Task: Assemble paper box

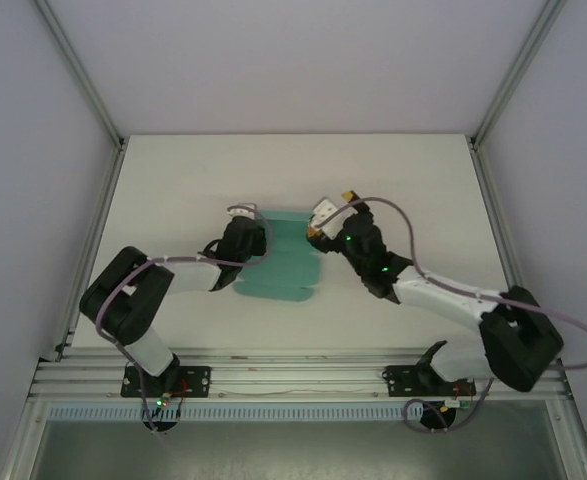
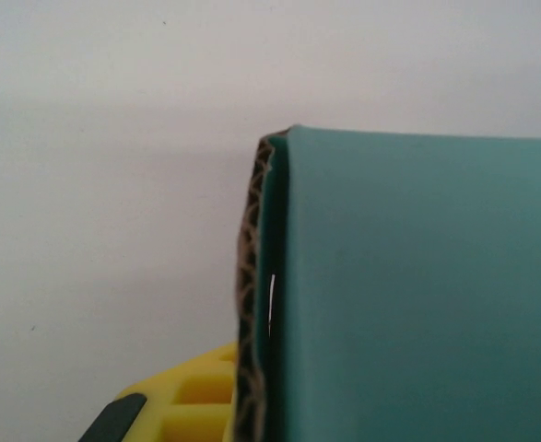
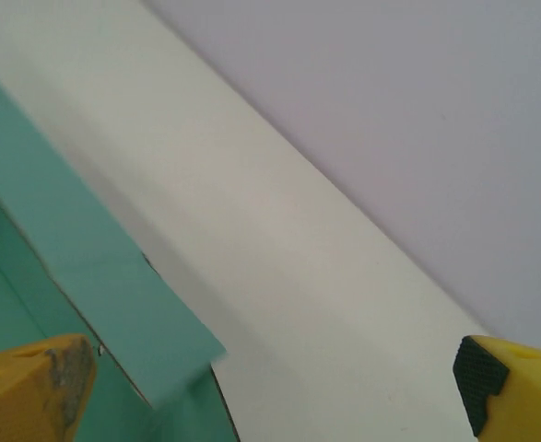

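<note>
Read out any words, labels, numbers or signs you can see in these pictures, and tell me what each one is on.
No readable text in any view.
The paper box is plain teal card with no print.
The right arm's yellow fingers and the white table carry no marks or labels.

Table: white, matte, flat.
Walls: pale grey, closing in the left, back and right sides.
Posts: aluminium, at the back corners.
Rail: aluminium, along the table's near edge.
</note>
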### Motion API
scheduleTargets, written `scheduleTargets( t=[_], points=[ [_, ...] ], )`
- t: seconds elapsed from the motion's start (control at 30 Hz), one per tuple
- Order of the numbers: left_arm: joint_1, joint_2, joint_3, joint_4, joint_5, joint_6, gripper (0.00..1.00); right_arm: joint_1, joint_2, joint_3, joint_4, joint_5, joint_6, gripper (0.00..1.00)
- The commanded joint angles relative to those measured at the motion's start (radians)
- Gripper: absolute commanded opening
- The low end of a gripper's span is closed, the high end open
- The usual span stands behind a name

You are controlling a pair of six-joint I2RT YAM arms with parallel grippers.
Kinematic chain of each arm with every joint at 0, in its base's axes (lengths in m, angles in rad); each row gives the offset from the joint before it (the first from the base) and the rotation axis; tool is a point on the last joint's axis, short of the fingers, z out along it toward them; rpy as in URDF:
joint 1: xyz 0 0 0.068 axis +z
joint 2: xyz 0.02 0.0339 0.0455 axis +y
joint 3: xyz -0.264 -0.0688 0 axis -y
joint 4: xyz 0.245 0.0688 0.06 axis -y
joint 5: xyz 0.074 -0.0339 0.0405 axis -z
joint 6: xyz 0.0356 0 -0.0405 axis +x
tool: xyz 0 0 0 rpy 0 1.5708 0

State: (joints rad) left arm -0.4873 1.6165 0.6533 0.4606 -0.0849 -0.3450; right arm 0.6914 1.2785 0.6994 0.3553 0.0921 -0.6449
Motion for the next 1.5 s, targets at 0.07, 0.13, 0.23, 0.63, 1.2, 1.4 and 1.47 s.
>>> scheduleTargets(
  t=[0.07,0.13,0.23,0.63,1.2,1.4,1.47],
  points=[
    [0.043,-0.089,-0.018,-0.008,0.15,-0.069,0.0,-0.104,-0.067,0.015,-0.214,-0.324,0.332,0.97],
    [0.048,-0.107,-0.017,-0.017,0.186,-0.076,0.0,-0.113,-0.066,0.023,-0.21,-0.334,0.368,0.87],
    [0.05,-0.126,-0.021,-0.017,0.209,-0.088,0.0,-0.124,-0.046,0.053,-0.22,-0.359,0.398,0.73],
    [0.055,-0.085,0.021,-0.099,0.08,-0.175,0.0,-0.123,-0.033,0.073,-0.189,-0.435,0.389,0.07],
    [0.103,0.095,0.205,-0.475,-0.122,-0.335,0.08,-0.073,-0.084,0.029,-0.172,-0.361,0.343,0.0],
    [0.107,0.059,0.143,-0.341,0.026,-0.212,0.29,-0.075,-0.04,0.037,-0.173,-0.351,0.349,0.0],
    [0.114,0.031,0.103,-0.28,0.083,-0.169,0.4,-0.077,-0.022,0.035,-0.177,-0.364,0.346,0.0]
  ],
)
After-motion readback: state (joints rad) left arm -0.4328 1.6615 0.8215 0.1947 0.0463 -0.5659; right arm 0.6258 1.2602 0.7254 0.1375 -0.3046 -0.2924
